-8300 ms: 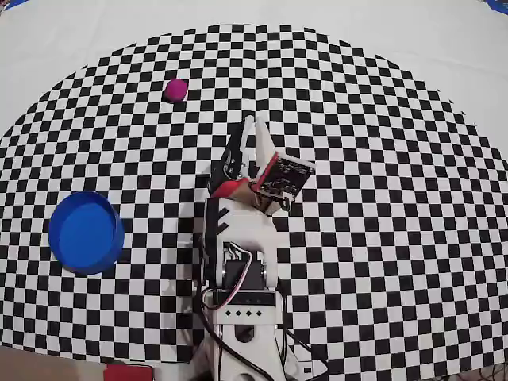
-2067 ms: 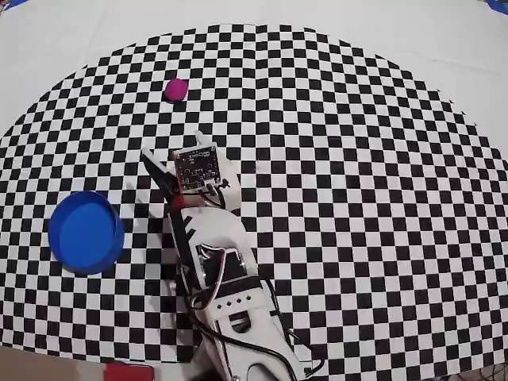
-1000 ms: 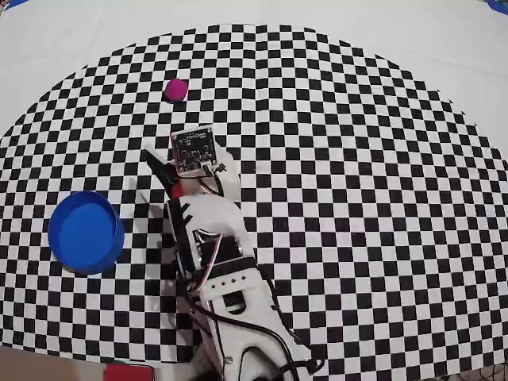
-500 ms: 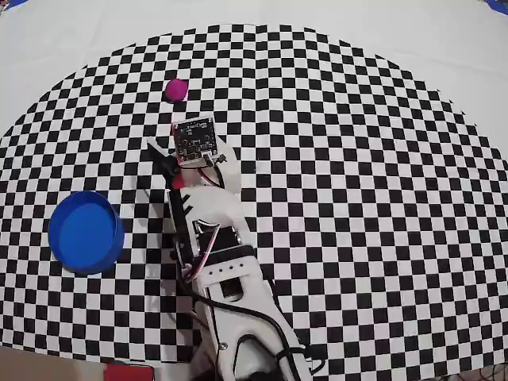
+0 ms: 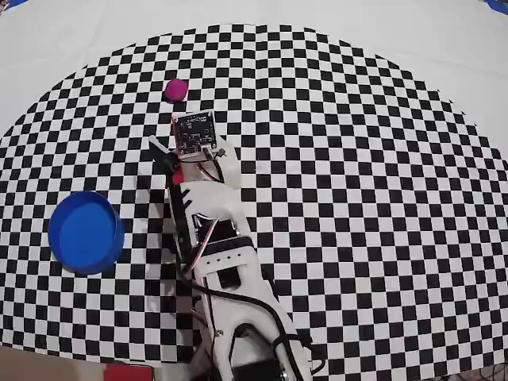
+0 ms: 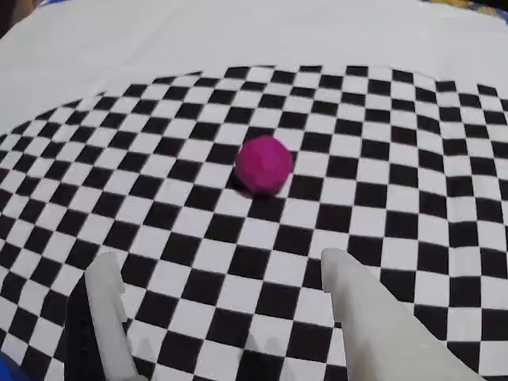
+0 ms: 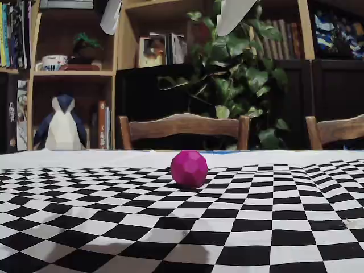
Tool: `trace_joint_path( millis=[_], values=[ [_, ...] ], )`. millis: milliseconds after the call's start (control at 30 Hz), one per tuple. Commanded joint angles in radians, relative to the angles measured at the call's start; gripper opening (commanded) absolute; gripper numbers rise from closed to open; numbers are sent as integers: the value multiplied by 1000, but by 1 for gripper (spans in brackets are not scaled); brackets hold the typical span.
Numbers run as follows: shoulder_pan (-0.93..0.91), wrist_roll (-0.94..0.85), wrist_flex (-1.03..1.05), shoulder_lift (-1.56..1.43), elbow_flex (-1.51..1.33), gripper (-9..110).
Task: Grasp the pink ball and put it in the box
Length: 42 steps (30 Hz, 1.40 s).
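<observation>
Two white fingers (image 6: 107,305) of the gripper (image 6: 218,270) fill the lower edge of the wrist view, spread apart with nothing between them. Ordered by size: the checkered cloth (image 5: 357,198) covers the table. The white arm (image 5: 226,254) extends up from the bottom edge of the overhead view, with its gripper end pointing toward the top left. The blue box (image 5: 86,232), round and open, rests on the cloth to the left of the arm in the overhead view, well apart from the ball. The pink ball (image 6: 264,164) lies on the cloth ahead of the open fingers, not touching them. In the fixed view, the ball (image 7: 189,168) sits alone near the cloth's far edge, in front of a wooden chair (image 7: 185,126).
</observation>
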State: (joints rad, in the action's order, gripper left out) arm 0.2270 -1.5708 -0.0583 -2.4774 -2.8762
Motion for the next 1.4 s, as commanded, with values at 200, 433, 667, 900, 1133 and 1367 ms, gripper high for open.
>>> trace_joint_path(
  millis=[200,433,667,900,1133,1367],
  values=[
    [-3,-8,-20,67,81,29],
    [-3,-8,-20,117,114,29],
    [3,-8,-11,179,156,29],
    [-3,-8,9,176,163,29],
    [-5,-8,46,181,172,29],
    [-3,-8,41,199,181,29]
  ],
)
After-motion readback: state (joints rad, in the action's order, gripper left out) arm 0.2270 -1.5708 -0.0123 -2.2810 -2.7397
